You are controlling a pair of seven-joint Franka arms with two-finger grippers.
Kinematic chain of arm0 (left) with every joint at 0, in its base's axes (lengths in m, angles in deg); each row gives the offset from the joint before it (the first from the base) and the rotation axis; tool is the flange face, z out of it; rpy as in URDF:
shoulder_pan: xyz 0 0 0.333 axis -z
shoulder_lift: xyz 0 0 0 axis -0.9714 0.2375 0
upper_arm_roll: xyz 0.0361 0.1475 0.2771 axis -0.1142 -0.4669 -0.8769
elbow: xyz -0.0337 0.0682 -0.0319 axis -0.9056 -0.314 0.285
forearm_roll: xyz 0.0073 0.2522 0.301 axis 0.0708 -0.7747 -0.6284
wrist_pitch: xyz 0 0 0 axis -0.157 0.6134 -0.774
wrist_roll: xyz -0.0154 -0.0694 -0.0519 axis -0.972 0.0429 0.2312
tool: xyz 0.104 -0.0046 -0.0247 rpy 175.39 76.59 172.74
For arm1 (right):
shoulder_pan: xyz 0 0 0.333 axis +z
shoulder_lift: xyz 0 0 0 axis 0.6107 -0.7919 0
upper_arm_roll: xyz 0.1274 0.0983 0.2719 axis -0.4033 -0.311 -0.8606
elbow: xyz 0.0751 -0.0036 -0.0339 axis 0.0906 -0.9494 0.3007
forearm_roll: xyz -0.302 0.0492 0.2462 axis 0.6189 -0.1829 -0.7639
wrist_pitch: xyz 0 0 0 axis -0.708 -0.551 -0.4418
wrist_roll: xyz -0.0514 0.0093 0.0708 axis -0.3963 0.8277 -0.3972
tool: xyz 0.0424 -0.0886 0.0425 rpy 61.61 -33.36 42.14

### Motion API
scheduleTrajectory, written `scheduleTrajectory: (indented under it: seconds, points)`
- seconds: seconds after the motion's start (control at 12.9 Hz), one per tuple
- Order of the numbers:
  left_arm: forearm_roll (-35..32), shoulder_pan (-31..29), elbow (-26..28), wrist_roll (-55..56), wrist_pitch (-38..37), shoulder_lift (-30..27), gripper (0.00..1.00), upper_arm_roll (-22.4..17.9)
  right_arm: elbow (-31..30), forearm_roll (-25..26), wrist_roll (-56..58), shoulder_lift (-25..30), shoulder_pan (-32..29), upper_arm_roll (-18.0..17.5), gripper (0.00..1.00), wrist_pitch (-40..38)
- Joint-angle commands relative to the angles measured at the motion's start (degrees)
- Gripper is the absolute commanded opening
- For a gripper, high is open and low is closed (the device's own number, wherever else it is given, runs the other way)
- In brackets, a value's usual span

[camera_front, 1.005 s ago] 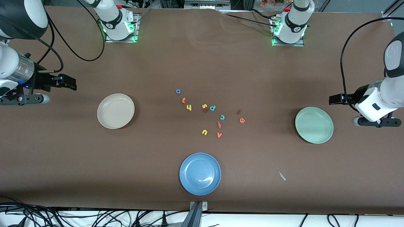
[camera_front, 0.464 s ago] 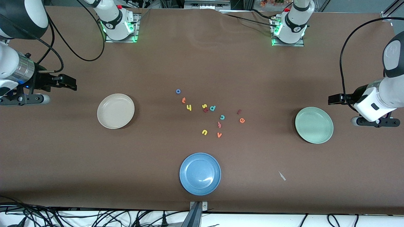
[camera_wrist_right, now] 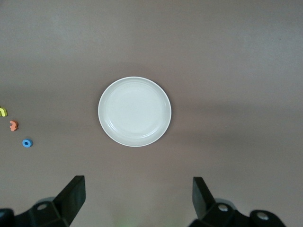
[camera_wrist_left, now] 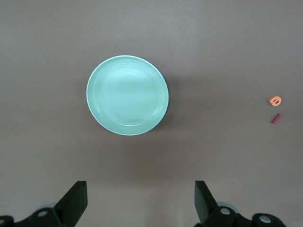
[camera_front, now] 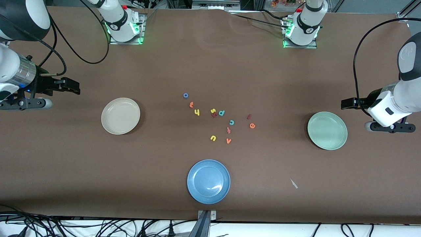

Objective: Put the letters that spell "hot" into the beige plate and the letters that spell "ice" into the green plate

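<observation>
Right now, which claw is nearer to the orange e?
Left. The left claw hangs open just past the green plate, toward the same end as the orange e. The right claw hangs open outside the beige plate, much farther off.

Blue plate [camera_front: 208, 181], yellow u [camera_front: 213, 138], orange v [camera_front: 228, 141], teal d [camera_front: 221, 113]

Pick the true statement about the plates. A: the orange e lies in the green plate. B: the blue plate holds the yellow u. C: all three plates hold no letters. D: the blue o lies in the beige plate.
C: the beige plate, green plate and blue plate hold no letters; every letter lies on the table between them.
</observation>
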Motion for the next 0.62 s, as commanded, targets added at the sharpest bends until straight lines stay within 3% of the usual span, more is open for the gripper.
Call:
scheduleTrajectory:
  seconds: [0.0, 0.54]
  points:
    - [0.8, 0.2, 0.1, -0.8, -0.7, -0.5, 0.99, -0.2, -0.8, -0.4, -0.3, 0.6, 0.0, -0.2, 1.0, 0.6]
    - [0.8, 0.1, 0.0, -0.9, -0.7, -0.5, 0.99, -0.2, -1.7, -0.4, -0.2, 1.2, 0.0, -0.2, 1.0, 0.7]
